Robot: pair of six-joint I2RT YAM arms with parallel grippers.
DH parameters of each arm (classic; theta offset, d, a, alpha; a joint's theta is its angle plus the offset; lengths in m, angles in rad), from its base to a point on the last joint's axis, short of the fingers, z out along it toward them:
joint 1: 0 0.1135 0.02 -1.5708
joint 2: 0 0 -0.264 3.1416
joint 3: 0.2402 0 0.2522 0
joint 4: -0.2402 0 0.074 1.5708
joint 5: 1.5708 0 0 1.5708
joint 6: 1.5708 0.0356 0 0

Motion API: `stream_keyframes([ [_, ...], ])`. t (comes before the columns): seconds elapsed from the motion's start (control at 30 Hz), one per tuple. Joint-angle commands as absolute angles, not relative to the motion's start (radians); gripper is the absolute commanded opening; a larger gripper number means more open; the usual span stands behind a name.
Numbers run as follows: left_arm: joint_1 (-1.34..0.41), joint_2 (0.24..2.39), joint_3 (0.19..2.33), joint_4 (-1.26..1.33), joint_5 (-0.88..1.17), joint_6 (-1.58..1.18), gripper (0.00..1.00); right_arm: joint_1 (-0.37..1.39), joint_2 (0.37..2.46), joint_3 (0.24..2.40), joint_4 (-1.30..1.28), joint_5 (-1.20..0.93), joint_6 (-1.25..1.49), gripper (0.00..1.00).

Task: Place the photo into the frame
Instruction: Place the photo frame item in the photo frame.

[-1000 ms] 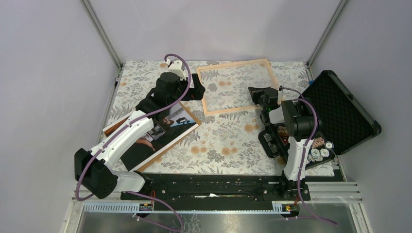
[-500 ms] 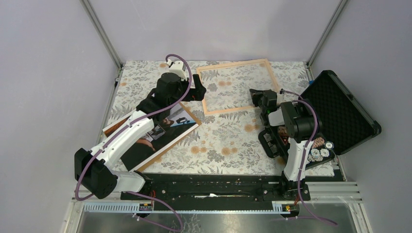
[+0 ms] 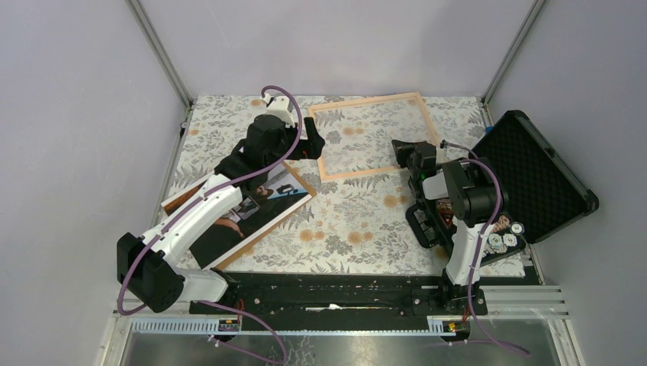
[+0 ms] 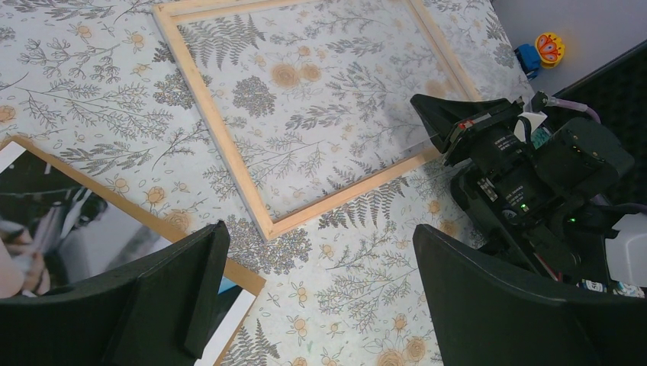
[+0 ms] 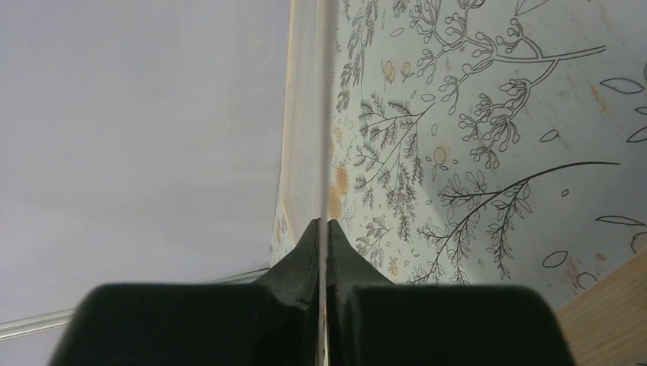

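Open black case (image 3: 534, 175) right of frame (image 3: 364, 101); photo (image 3: 229, 240) under left arm (image 3: 202, 213).

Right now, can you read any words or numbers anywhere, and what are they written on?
No words or numbers can be read in any view.
Photo: picture only, no lettering visible.
Frame: bare wood, nothing written.
Clear sheet in the right end effector: no print seen.
Yellow toy: an orange butterfly-like sign, no letters.
White tag on the right arm: too small to read.
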State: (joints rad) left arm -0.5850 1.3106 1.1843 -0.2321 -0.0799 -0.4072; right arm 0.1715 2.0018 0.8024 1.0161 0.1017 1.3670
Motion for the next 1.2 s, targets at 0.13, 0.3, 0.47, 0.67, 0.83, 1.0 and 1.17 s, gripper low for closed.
stream_keyframes([
  [0.13,-0.59,1.279,1.209,-0.197,-0.091,-0.393,0.99,0.184,1.982,0.803,1.063,0.071,1.384,0.0],
  [0.3,-0.591,1.279,1.208,-0.197,-0.091,-0.393,0.99,0.186,1.983,0.796,1.068,0.079,1.383,0.0],
  [0.47,-0.591,1.279,1.207,-0.197,-0.092,-0.393,0.99,0.188,2.009,0.803,1.083,0.078,1.388,0.0],
  [0.67,-0.591,1.282,1.208,-0.197,-0.092,-0.393,0.99,0.19,2.05,0.827,1.133,0.06,1.373,0.0],
  [0.83,-0.592,1.282,1.207,-0.197,-0.093,-0.393,0.99,0.19,2.074,0.83,1.165,0.049,1.345,0.0],
  [1.0,-0.592,1.281,1.207,-0.196,-0.095,-0.391,0.99,0.19,2.113,0.834,1.224,0.031,1.331,0.0],
  [1.17,-0.594,1.282,1.207,-0.196,-0.093,-0.391,0.99,0.19,2.118,0.818,1.278,0.017,1.308,0.0],
])
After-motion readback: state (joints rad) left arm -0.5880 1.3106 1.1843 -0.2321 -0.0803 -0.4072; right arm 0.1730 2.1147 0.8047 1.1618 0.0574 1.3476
